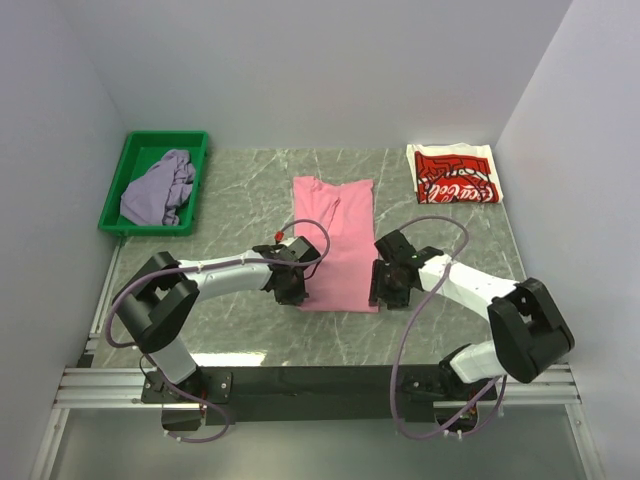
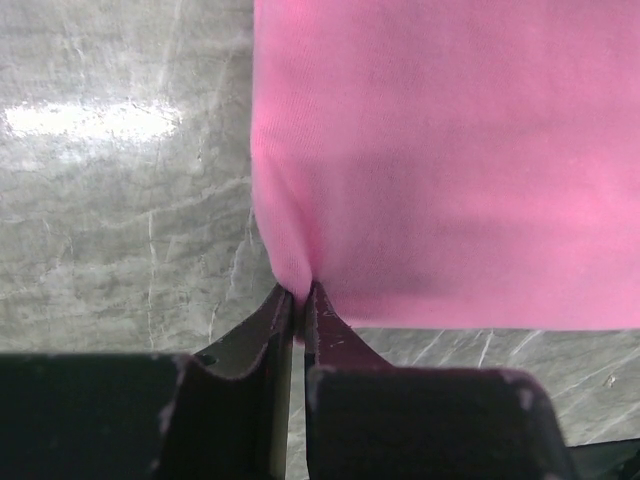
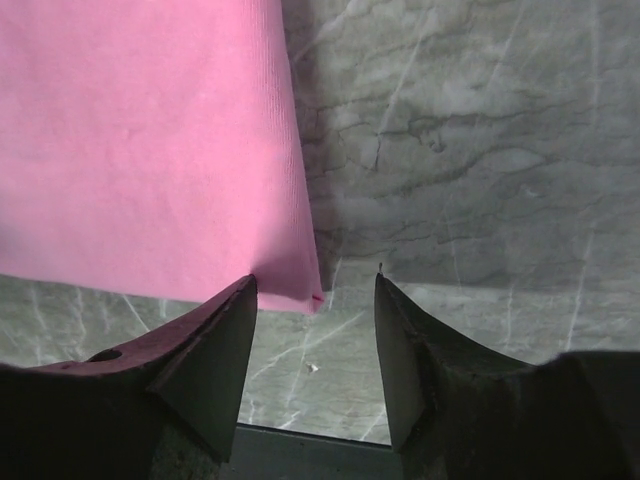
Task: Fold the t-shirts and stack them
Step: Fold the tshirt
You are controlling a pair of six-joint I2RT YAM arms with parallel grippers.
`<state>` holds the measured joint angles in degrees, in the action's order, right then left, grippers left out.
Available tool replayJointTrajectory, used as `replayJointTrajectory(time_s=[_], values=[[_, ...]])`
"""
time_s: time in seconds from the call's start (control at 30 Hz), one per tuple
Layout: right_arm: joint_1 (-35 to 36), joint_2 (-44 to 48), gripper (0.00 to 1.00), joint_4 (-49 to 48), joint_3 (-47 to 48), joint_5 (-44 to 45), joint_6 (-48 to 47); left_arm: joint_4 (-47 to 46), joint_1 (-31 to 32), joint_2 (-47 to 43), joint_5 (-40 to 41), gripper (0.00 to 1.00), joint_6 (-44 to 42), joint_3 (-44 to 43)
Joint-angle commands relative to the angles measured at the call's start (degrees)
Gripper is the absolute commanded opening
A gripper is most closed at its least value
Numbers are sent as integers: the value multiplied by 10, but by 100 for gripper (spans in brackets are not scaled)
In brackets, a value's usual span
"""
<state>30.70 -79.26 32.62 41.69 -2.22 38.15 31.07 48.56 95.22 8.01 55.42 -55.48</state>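
subject: plain pink cotton t-shirt (image 1: 335, 240), lying flat on the grey marbled table (image 1: 240, 190). it appears already narrowed to a long panel, collar at the far end.

left gripper (image 2: 300, 297): jaws pressed together on the shirt's near left hem corner, with fabric puckering into the pinch.

right gripper (image 3: 315, 285): jaws spread, straddling the shirt's near right hem corner. the corner lies between the fingers and nothing is gripped.

white t-shirt with red coca-cola print (image 1: 455, 175): folded, beyond the pink shirt's far right corner.

lavender-grey t-shirt (image 1: 160, 188): crumpled in a green plastic tray (image 1: 113, 190), beyond the pink shirt's far left corner.

assessment: the step in hand looks to be taking both hem corners for the fold of hem toward collar. the next move calls for the right jaws to close on their corner. both arms would then lift and carry together, level, so the panel does not skew. stacking is not yet begun.
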Motion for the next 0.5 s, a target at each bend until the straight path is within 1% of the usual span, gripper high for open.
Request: replayJointTrajectory(time_s=[0.0, 0.27, 0.47], values=[[10, -21, 57, -1, 21, -4, 6, 20, 3, -14, -12, 8, 11, 12], [38, -69, 54, 20, 29, -2, 17, 29, 4, -20, -14, 8, 19, 14], [52, -106, 48, 28, 31, 0, 25, 34, 2, -20, -16, 9, 19, 18]])
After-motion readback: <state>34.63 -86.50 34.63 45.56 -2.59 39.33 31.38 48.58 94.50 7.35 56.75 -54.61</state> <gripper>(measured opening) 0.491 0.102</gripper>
